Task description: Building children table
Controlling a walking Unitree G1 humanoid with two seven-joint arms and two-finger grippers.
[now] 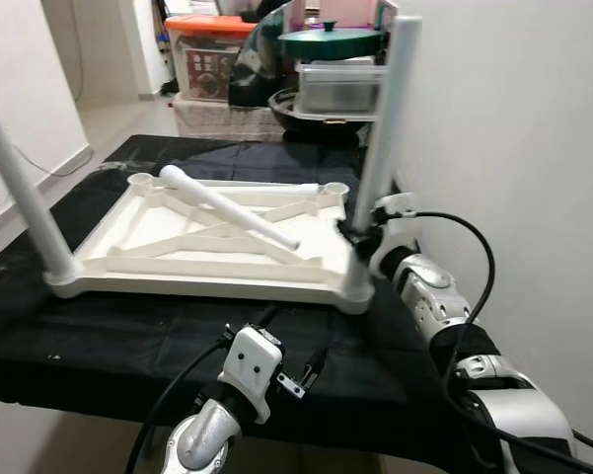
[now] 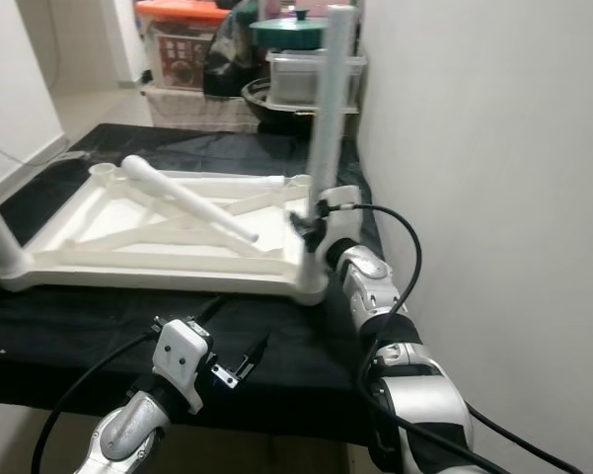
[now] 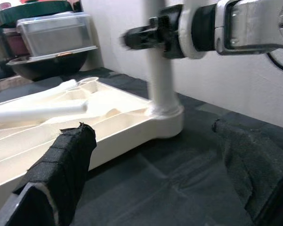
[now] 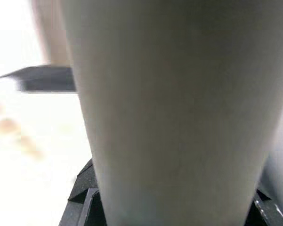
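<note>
Your right gripper [image 1: 360, 229] clenched the smooth white round leg [image 1: 383, 123] standing in the ribbed plastic tabletop's [image 1: 209, 259] near right corner socket; your left gripper [image 3: 155, 174] hung released over black cloth [image 1: 158, 331].

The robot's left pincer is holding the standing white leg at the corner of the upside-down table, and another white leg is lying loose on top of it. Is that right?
Not quite: it is the right pincer that grips the standing leg, as the left eye view shows. The left pincer hangs open over the black cloth, holding nothing. The rest is right: another loose leg lies on the upside-down table.
</note>
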